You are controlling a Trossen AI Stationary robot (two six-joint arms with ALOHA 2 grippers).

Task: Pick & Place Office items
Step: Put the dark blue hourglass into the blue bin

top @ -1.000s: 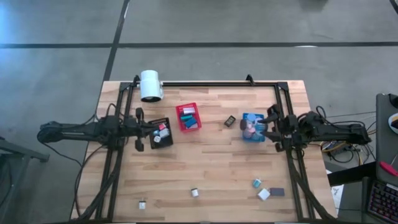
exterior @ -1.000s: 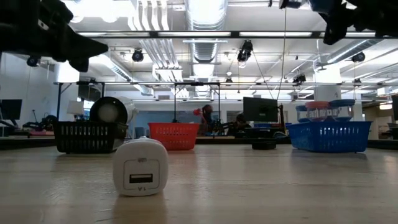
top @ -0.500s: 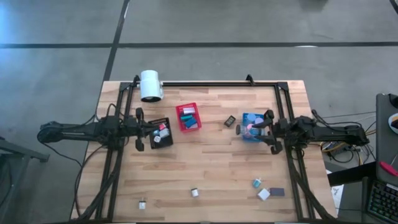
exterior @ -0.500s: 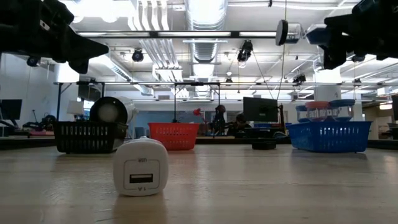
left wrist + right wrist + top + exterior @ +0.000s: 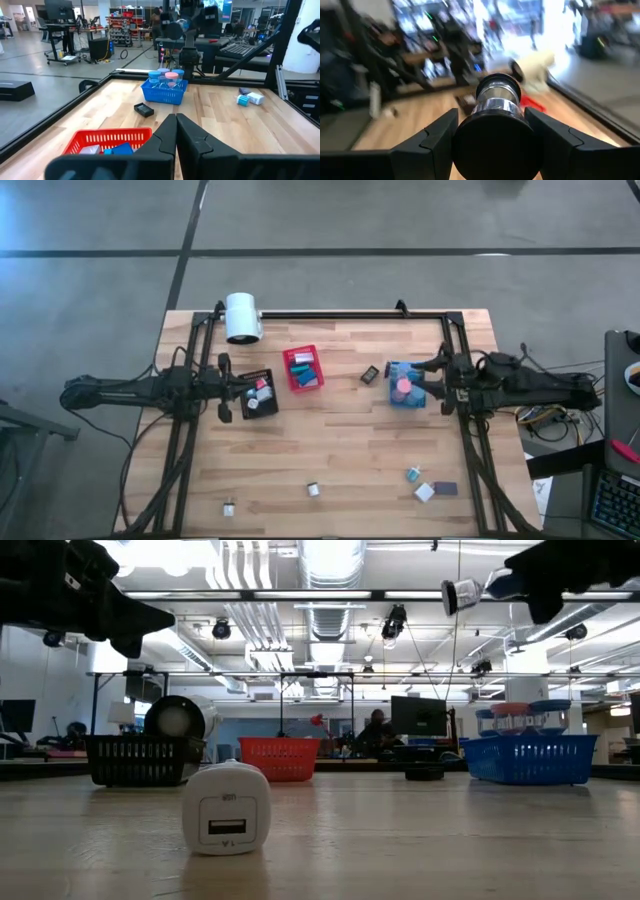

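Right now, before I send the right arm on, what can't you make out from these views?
- What the right pincer grips: right wrist view shows a round dark piece with a shiny neck, blurred by motion; type unclear.
- Blue bin contents: the right arm covers part of it in the high view.
- Black bin contents: the shut left pincer overhangs it.
- Small pieces near the table's front edge: too small to identify.
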